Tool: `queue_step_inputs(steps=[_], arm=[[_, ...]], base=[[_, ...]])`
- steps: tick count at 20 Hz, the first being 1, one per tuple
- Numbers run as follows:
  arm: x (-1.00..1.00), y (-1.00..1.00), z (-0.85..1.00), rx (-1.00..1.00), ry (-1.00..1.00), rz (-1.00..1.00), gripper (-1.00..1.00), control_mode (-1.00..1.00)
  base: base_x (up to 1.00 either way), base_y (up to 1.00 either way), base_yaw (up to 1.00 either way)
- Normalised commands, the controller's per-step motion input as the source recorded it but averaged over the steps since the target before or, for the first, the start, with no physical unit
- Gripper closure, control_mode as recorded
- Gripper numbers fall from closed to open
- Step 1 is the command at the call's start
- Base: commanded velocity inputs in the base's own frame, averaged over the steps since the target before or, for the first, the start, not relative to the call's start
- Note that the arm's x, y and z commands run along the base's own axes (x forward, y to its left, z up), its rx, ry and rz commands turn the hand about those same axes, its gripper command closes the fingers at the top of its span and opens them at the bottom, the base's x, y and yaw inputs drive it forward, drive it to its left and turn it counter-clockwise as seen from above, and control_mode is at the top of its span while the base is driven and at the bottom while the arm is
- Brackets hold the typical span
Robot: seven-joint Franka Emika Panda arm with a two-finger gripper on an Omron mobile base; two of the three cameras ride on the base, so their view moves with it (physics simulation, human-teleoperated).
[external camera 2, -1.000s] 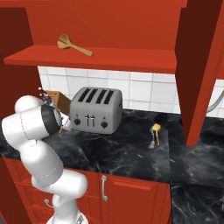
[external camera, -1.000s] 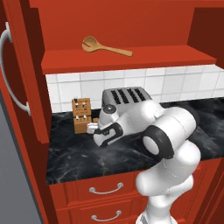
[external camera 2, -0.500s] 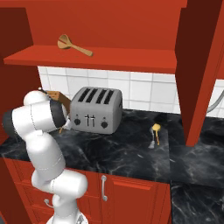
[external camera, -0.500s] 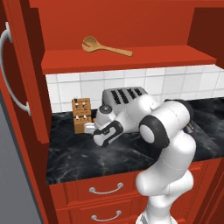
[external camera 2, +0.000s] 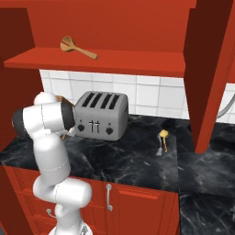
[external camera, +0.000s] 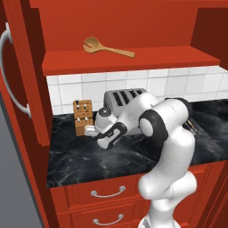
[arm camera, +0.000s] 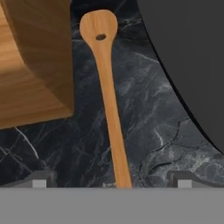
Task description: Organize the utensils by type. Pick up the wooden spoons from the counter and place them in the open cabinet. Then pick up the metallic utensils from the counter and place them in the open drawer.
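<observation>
The arm is bent low over the black marble counter (external camera: 89, 164), its hand tucked down between the wooden knife block (external camera: 83, 116) and the silver four-slot toaster (external camera 2: 102, 114). The gripper (arm camera: 111, 183) has its two dark tips standing wide apart, one at each side of the hand view's lower edge, with nothing clamped between them.

Lying flat on the marble right between those tips is a wooden spoon's handle (arm camera: 109, 96), a long light-brown stick that widens into a paddle-shaped end with a small hole through it. It runs away from the hand, with the knife block (arm camera: 33, 61) just beside it on one side and a dark curved bulk on the other, which I take to be the toaster's side, though I can't be sure. Whether the tips touch the handle I cannot tell.

Up on the red shelf board of the open cabinet (external camera: 133, 58) lies the other wooden spoon (external camera: 106, 47), its bowl toward the left.

Further along the counter, well apart from the toaster and near the cabinet's tall red side panel, rests a small gold-tinted utensil (external camera 2: 163, 139)
</observation>
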Motion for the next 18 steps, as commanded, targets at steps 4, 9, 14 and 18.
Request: queue_step_inputs(steps=[4, 9, 14, 18], arm=[[0.24, 0.00, -0.22, 0.00, 0.00, 0.00, -1.00, -1.00], [0.13, 0.00, -0.30, 0.00, 0.00, 0.00, -1.00, -1.00], [0.04, 0.00, -0.53, 0.00, 0.01, 0.00, -1.00, -1.00], [0.08, 0.00, -0.57, 0.00, 0.01, 0.00, 1.00, -1.00]], base=[[0.00, 0.00, 0.00], [0.00, 0.00, 0.00], [0.00, 0.00, 0.00], [0.00, 0.00, 0.00]])
